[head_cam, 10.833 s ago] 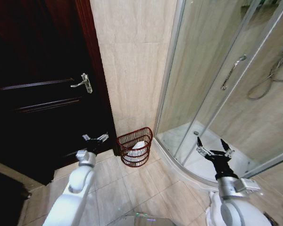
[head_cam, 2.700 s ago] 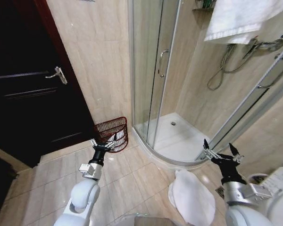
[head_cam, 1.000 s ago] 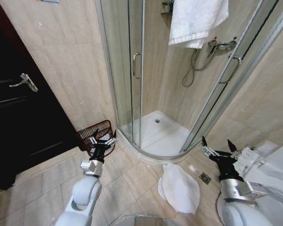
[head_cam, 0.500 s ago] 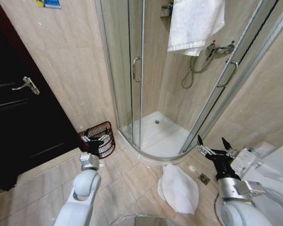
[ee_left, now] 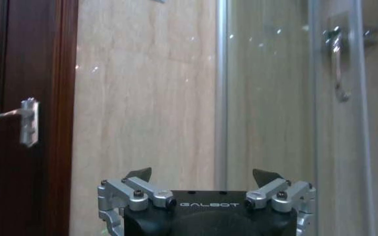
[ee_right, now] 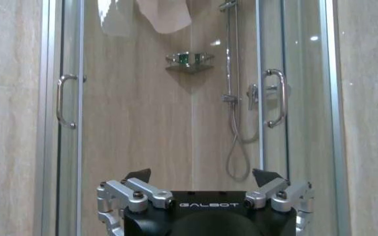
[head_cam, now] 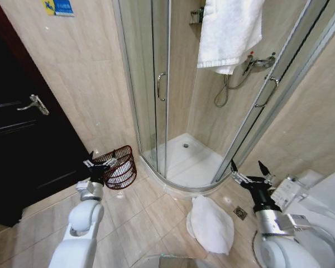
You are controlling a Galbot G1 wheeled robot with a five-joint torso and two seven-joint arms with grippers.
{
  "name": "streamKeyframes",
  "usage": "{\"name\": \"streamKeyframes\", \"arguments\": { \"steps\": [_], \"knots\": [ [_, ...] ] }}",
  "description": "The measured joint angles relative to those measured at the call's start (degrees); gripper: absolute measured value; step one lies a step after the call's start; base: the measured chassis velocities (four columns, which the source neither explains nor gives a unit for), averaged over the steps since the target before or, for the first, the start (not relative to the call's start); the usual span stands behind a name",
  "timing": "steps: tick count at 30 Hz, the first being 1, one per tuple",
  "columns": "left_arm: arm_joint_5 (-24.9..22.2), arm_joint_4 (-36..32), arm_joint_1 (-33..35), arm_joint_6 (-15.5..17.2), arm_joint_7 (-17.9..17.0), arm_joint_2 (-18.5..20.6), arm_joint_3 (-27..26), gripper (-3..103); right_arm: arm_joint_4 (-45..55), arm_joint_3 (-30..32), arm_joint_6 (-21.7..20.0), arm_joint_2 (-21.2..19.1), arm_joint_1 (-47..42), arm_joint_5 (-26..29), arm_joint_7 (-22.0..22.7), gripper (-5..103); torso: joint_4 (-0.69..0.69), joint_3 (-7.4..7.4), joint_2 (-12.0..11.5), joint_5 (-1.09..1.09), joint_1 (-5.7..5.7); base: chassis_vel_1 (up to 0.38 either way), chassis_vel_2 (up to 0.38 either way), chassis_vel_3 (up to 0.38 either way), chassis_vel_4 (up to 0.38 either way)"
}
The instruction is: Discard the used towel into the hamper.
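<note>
One dark reddish-brown openwork hamper [head_cam: 119, 167] holds something white.

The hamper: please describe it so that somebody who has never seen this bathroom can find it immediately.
Find the curved glass shower enclosure and the dark wooden door; a beige tiled wall stands between them. At its foot, on the floor, is the hamper, a small round reddish-brown openwork basket holding something white. It is the only basket there, just ahead of the left end effector.

The round dark reddish-brown openwork hamper [head_cam: 119, 167] is partly hidden behind the left gripper [head_cam: 100, 164]. The white towel hung over the shower [head_cam: 230, 30] is cut off by the top edge.
</note>
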Motion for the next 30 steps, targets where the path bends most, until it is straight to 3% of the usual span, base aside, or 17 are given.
{"name": "streamKeyframes", "arguments": {
  "steps": [5, 13, 30],
  "knots": [
    [-1.3, -1.5, 0.4, -0.7, 1.8, 0.2, 1.4, 100, 0.2, -0.1, -1.2, 0.1, 0.8, 0.0, 0.5, 100, 0.0, 0.87, 1.6, 0.0, 0.71, 0.0, 0.0, 0.0, 0.0],
    [-1.1, -2.8, 0.2, 1.7, 0.7, 0.3, 2.6, 100, 0.8, -0.4, -2.0, 0.2, 0.9, 0.0, 1.0, 100, -0.01, 2.1, 3.8, 0.0, 1.73, 0.0, 0.0, 0.0, 0.0],
    [0.5, -2.8, 0.2, 1.5, 0.6, 0.0, 4.2, 100, 2.3, 0.7, -2.1, -0.1, -0.4, 0.3, 1.8, 100, -0.01, 4.73, 8.6, 0.0, 3.9, 0.0, 0.0, 0.0, 0.0]
  ]
}}
